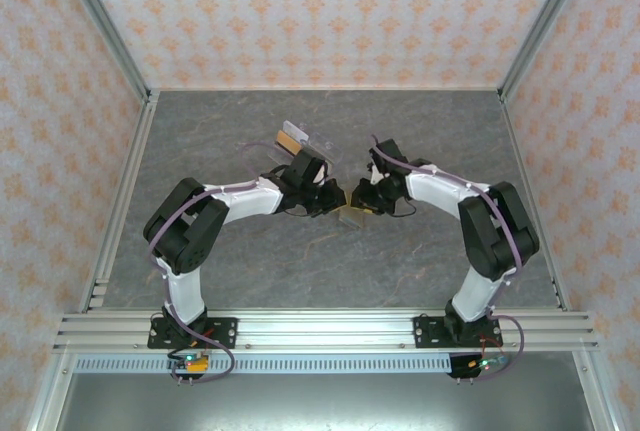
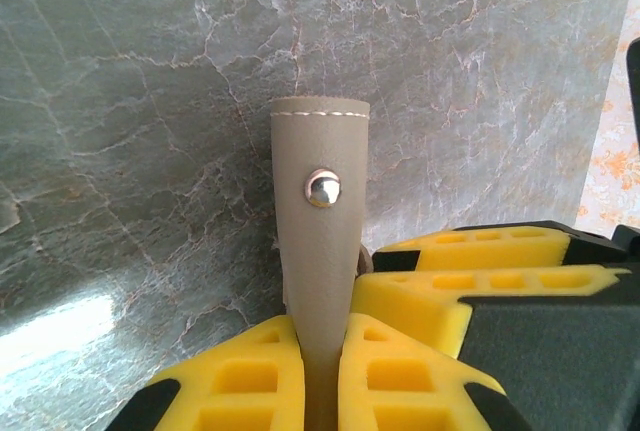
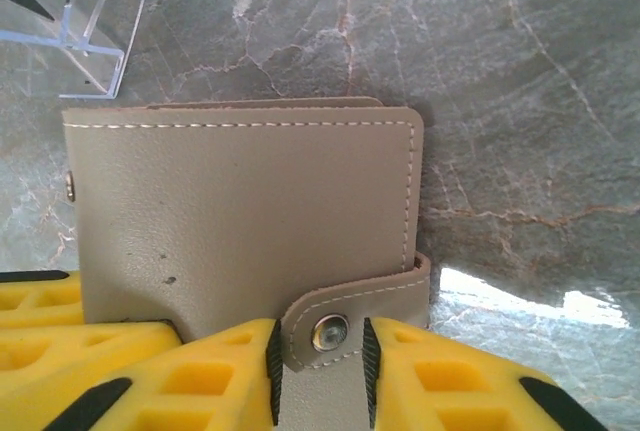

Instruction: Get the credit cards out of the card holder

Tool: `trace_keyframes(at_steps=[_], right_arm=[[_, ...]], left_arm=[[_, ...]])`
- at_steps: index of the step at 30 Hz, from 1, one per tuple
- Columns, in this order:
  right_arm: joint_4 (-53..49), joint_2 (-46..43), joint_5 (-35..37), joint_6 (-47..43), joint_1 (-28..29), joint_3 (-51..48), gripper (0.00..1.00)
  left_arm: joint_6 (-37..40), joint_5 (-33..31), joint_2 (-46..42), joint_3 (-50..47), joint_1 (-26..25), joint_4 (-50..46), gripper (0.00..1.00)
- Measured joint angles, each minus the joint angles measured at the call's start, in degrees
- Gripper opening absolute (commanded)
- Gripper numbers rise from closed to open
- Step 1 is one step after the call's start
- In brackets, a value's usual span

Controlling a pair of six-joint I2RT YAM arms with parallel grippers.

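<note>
Near the middle of the table point(image 1: 250, 271) the two arms meet, and between them they hold the card holder point(image 1: 350, 214), a tan wallet of leather look with white stitching. It is lifted on its edge, not lying flat.

The left gripper point(image 2: 322, 341) has its jaws pressed on the two flat faces of the card holder point(image 2: 320, 251), near the narrow side with the metal stud point(image 2: 322, 188). I think this grip is there to fix the body, so that it does not turn when the other arm pulls.

The right gripper point(image 3: 318, 351) comes from the opposite side. Its jaws are still closing on the strap point(image 3: 380, 286), with one yellow finger on each side of it, just beside the snap button point(image 3: 330, 331). The button looks fastened, and the strap goes around the open edge of the card holder point(image 3: 240, 211). So my judgement is that the step in hand is to pull this strap and open the snap.

No credit cards are visible; probably they are inside, because the holder is shut.

A clear stand point(image 3: 90, 21) is on the table behind, apart from both grippers, with a tan and a white piece in it point(image 1: 297, 136).

The risk I see: the strap is thin, it may slip from the foam fingers.
</note>
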Motion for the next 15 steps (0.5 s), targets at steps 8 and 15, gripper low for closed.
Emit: trace_keyframes(at_steps=[8,15], right_arm=[[-2.54,0.22,6.56,0.31,0.04,1.11,0.13],[-5.14,0.98,11.08,0.35,-0.24,1.22,0.18]], left_arm=[[0.85,-0.61,-0.04,0.02,0.0,-0.85,0.0],[1.03,-0.83,-0.09,0.02,0.0,-1.73,0.0]])
